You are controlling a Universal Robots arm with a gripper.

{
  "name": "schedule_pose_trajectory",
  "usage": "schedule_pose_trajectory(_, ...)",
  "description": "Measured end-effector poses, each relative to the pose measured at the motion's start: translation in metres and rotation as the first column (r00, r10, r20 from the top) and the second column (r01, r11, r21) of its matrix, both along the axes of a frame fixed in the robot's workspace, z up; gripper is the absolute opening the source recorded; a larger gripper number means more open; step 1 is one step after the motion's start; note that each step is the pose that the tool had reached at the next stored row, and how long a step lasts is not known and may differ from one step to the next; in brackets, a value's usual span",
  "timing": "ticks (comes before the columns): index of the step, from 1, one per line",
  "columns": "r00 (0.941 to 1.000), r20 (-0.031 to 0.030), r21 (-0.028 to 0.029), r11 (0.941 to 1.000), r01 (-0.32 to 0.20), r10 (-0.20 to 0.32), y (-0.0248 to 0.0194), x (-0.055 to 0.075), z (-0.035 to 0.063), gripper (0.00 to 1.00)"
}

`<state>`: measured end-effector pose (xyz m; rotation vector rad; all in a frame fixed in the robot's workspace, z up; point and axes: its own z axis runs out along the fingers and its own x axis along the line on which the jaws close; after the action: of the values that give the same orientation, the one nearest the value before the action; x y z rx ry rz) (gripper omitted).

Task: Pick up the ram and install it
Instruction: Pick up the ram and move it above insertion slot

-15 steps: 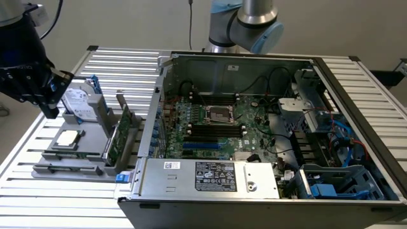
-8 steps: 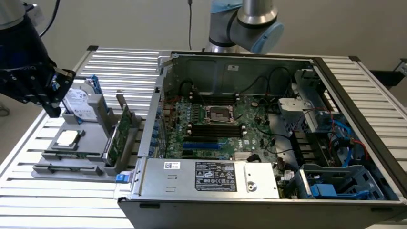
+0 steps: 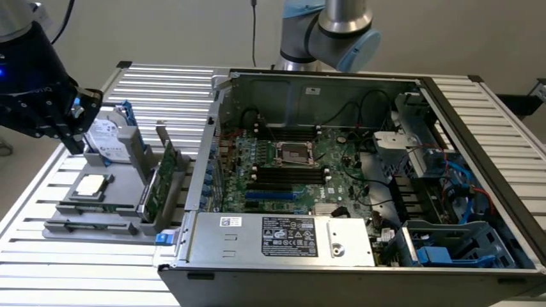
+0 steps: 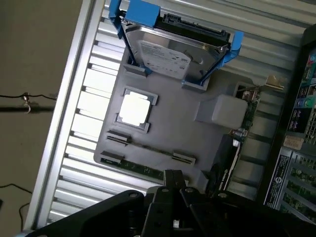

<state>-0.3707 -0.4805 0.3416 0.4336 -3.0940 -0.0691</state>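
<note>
Wrist view gives you the clearest read: the ram (image 4: 140,168) sits in the grey holder tray (image 4: 182,128), in the outermost slot along the tray edge farthest from the hard drive (image 4: 165,57). The processor chip (image 4: 134,109) lies between the two, nearer the tray's middle. The thin slot between the chip and the ram holds a stick too.

The ram's long axis runs parallel to that tray edge and to the slot beside it. One end is open to view. The other end passes under the gripper (image 4: 173,183), which hangs above the tray over that end of the stick. The claw is closed, and nothing can be seen in its grasp.

From the exterior view, the gripper (image 3: 73,125) is well up off the tray, at the ram end. So the ram lies below it. The tall expansion card (image 3: 162,176) stands on the tray side nearest the open computer case (image 3: 477,192).

The ram is not yet lifted, so the pick-up has not happened. By my judgement the task is at its very start, with the black memory slots (image 3: 290,173) on the board in the case waiting.
</note>
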Motion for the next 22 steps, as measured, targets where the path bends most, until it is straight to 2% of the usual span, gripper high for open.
schedule_pose_trajectory(2,0.9995,0.0009,0.0042,0.9995,-0.031,0.031,-0.0001,0.0,-0.0002,0.11)
schedule_pose_trajectory(6,0.9956,0.0014,0.0066,0.9956,-0.094,0.094,-0.0001,-0.0001,-0.0001,0.11)
schedule_pose_trajectory(11,0.9834,0.0026,0.0078,0.9834,-0.182,0.182,-0.0001,-0.0001,-0.0002,0.11)
schedule_pose_trajectory(13,0.9762,0.0032,0.0082,0.9762,-0.217,0.217,-0.0001,-0.0001,-0.0001,0.11)
schedule_pose_trajectory(17,0.9577,0.0042,0.0082,0.9577,-0.288,0.288,-0.0001,-0.0001,-0.0002,0.11)
schedule_pose_trajectory(22,0.9276,0.0059,0.0075,0.9276,-0.373,0.373,-0.0001,-0.0001,-0.0003,0.11)
